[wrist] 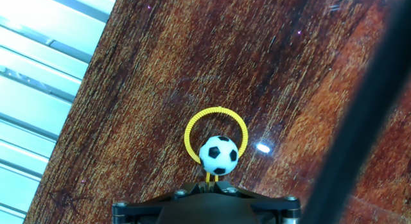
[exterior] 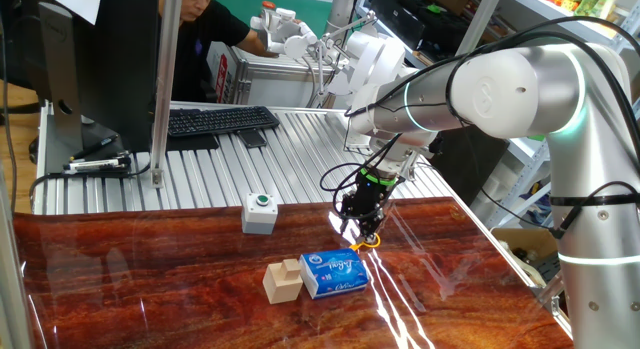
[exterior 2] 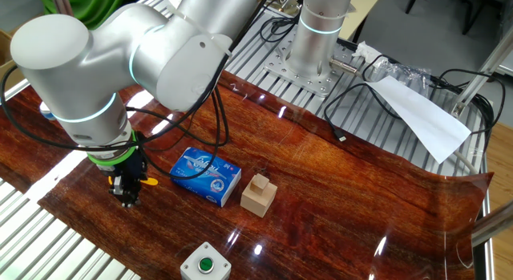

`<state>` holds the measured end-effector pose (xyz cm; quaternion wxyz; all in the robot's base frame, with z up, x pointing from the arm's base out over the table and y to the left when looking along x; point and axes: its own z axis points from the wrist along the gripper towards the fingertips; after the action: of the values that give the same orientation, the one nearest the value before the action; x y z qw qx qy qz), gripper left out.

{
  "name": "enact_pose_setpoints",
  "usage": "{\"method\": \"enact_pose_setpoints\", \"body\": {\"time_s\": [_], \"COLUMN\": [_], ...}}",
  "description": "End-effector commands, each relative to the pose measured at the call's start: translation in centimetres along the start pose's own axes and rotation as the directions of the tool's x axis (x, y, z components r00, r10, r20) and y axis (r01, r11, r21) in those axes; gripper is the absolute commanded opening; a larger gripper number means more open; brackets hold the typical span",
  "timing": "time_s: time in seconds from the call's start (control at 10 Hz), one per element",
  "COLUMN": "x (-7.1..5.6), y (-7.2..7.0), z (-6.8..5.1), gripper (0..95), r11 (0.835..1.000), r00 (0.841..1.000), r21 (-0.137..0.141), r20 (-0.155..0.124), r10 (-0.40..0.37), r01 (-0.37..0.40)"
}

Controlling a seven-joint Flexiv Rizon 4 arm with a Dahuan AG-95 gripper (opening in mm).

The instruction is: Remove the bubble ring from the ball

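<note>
Small black-and-white football-pattern ball point(wrist: 219, 155) sits inside thin orange-yellow wire ring point(wrist: 192, 129), just beyond black two-finger gripper point(exterior: 366, 232); fingers hidden, grip state unclear, possibly pinching the ring's stem.

Arm bent over and reaching down, wrist vertical, gripper point(exterior: 368, 234) low above the tabletop; finger spacing not discernible.

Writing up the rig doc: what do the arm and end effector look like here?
The arm is glossy silver-grey with rounded, bulbous joint housings and thin teal light rings at the joints. A green band circles the wrist above the end effector, which is small, black and boxy. Loose black cables loop from the wrist along the forearm. In the hand view only its black, screw-studded underside shows. No readable markings.
</note>
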<state>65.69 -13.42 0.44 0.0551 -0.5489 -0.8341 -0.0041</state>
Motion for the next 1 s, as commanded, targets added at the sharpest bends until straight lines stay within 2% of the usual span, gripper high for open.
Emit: {"method": "enact_pose_setpoints", "body": {"time_s": [0.1, 0.7, 1.0], "x": [0.02, 0.63, 0.53], "y": [0.01, 0.65, 0.79], "z": [-0.12, -0.92, -1.02], "gripper": [57.0, 57.0, 57.0], "r11": [1.000, 1.000, 1.000], "r00": [1.000, 1.000, 1.000], "r21": [-0.001, -0.003, 0.000], "r20": [-0.002, -0.001, -0.001], "r10": [-0.003, 0.003, 0.017], "r01": [0.003, -0.003, -0.017]}}
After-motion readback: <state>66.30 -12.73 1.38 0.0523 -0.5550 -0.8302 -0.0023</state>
